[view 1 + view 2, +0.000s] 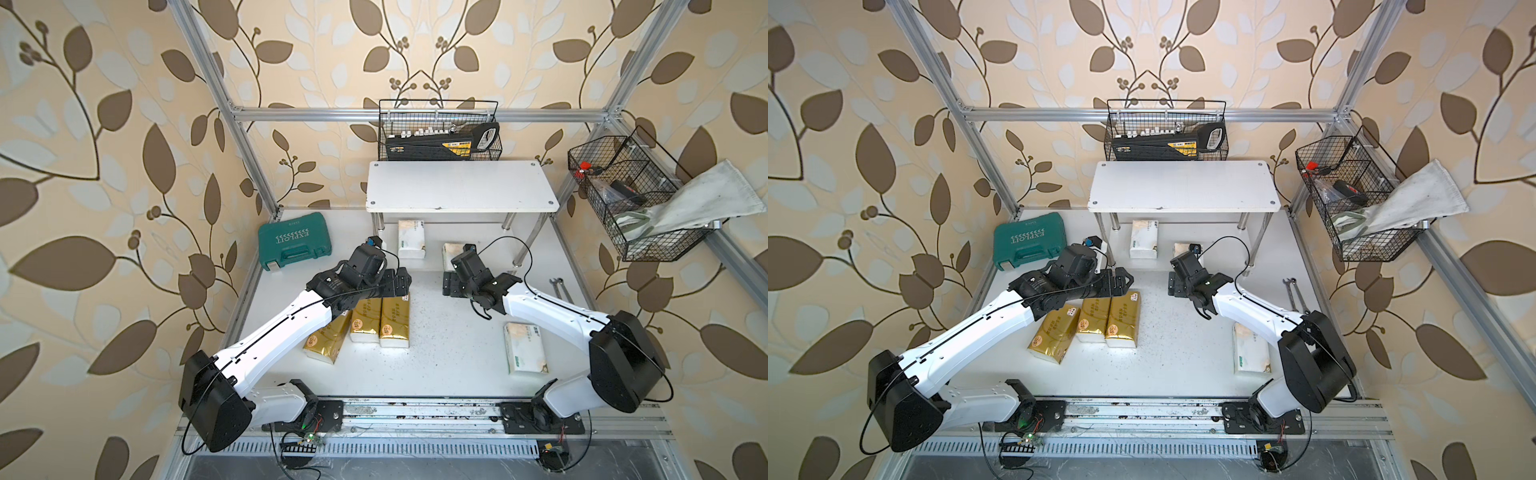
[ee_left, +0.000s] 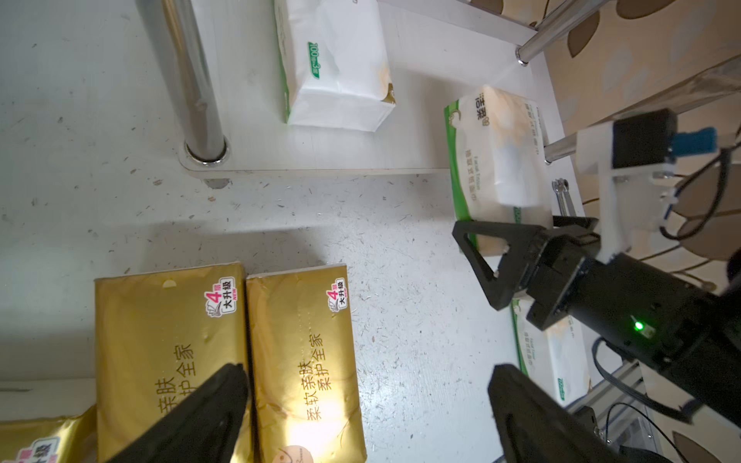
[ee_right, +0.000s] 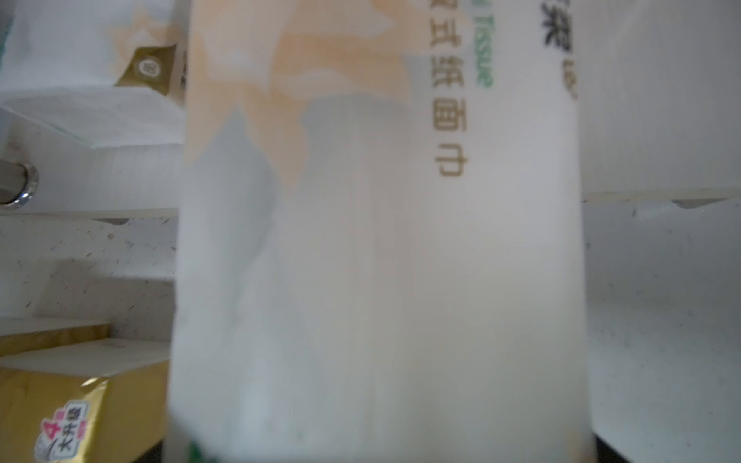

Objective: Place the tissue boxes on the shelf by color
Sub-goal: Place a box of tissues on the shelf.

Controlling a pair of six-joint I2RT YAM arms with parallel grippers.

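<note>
Gold packs (image 1: pixel 395 320) lie in a row on the worktop (image 1: pixel 449 353) before the shelf (image 1: pixel 461 187), my left hand (image 1: pixel 401 282) spread wide above them. My right hand (image 1: pixel 448 284) reaches for a white pack (image 2: pixel 497 160) at the shelf's lower board.

A robot lab cell, folks, dressed up like a room! A bare aluminium frame (image 1: pixel 311 113) boxes in the white worktop (image 1: pixel 449 353), with leaf-print wallpaper (image 1: pixel 104 166) all around it. The left arm (image 1: pixel 270 345) and right arm (image 1: pixel 552 311) are bolted to a metal rail (image 1: pixel 415 409) at the front, where an exposed circuit board (image 1: pixel 309 438) and loose wires show. Tools fill a black wire basket (image 1: pixel 440 124), and there's a teal tool case (image 1: pixel 294 240) and spanners (image 1: pixel 559 286) lying out too!
</note>
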